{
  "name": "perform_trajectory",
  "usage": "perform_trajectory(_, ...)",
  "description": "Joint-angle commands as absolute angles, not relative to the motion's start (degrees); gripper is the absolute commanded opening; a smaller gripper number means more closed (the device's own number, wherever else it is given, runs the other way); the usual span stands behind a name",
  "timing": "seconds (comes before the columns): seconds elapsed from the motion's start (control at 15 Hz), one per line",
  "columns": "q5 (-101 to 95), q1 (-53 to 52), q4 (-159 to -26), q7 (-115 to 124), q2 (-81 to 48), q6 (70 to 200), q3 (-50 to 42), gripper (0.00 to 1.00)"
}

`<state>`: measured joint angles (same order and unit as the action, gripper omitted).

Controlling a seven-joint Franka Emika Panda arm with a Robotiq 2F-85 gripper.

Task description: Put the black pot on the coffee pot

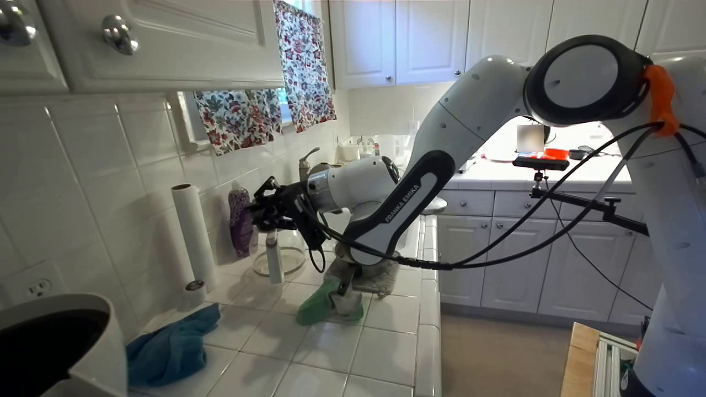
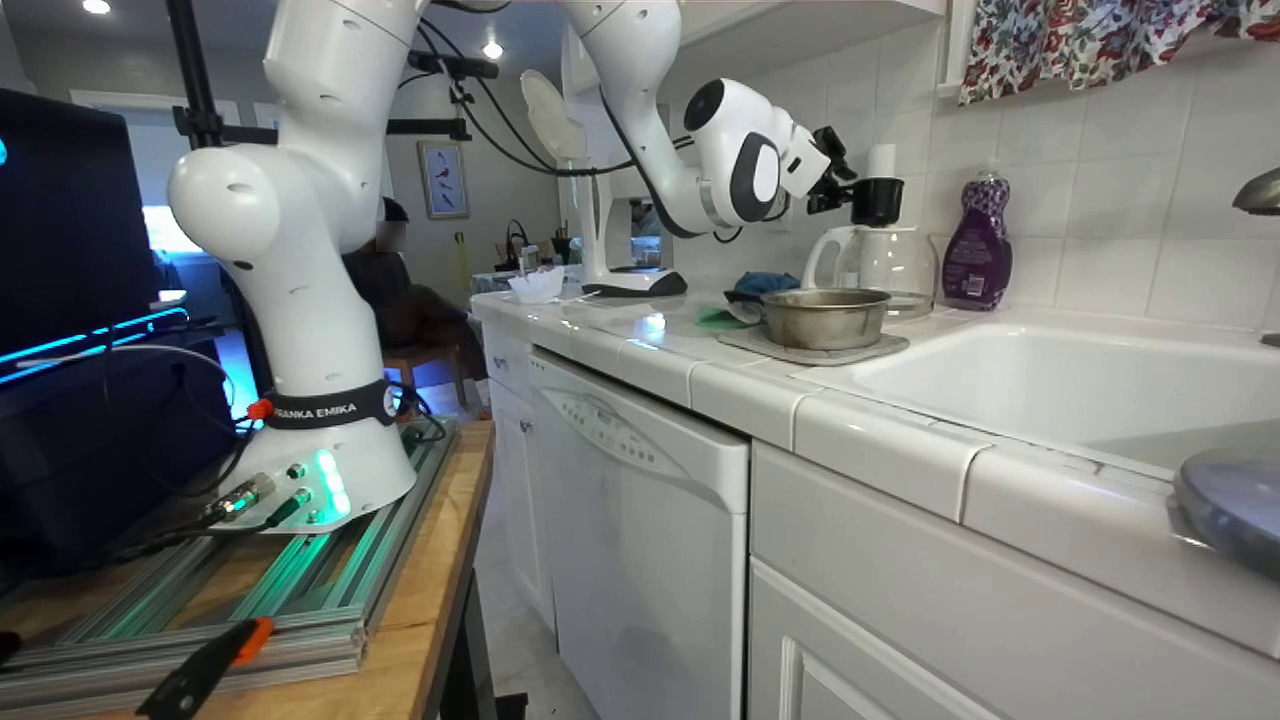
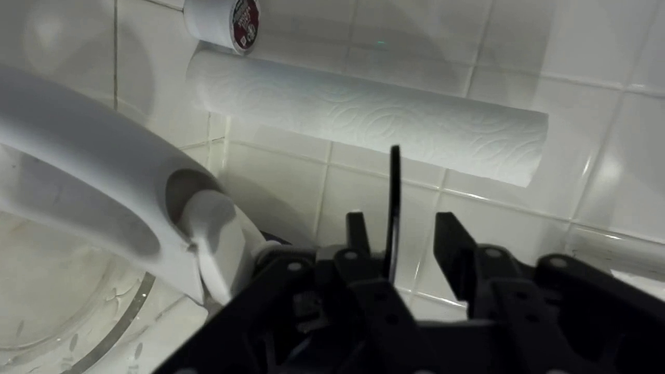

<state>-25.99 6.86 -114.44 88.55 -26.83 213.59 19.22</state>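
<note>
The black pot (image 2: 877, 202) sits upright at the top of the coffee pot (image 2: 897, 262), seemingly touching its rim. The coffee pot is clear glass with a white side handle; it also shows in an exterior view (image 1: 274, 259), and its handle in the wrist view (image 3: 104, 150). My gripper (image 2: 838, 178) is beside the black pot. In the wrist view my gripper (image 3: 401, 223) has its fingers apart, with a thin black edge standing between them and a gap to the right finger. This edge seems part of the black pot. In an exterior view my gripper (image 1: 263, 207) largely hides the pot.
A purple bottle (image 2: 975, 240) stands by the wall beside the coffee pot. A grey metal pot (image 2: 825, 318) sits on a mat before it. A paper towel roll (image 1: 194, 234), a blue cloth (image 1: 174, 344) and a green cloth (image 1: 320, 303) are nearby. The sink (image 2: 1080, 345) adjoins.
</note>
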Motion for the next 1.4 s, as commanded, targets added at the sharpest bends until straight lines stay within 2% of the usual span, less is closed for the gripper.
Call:
perform_trajectory(0.0, -25.8, 7.3, -115.3, 89.0, -25.1, 214.4, 19.4, 0.7)
perform_trajectory(0.27, -15.6, 3.7, -119.9, 82.7, -19.4, 214.6, 16.5, 0.99)
perform_trajectory(0.6, 3.8, -1.3, -129.3, 73.6, -9.8, 209.5, 12.5, 1.0)
perform_trajectory(1.0, 18.3, -5.9, -134.7, 64.4, -3.8, 203.6, 10.9, 1.0)
perform_trajectory(1.33, 35.1, -8.1, -143.0, 39.1, 6.5, 203.4, 3.1, 1.0)
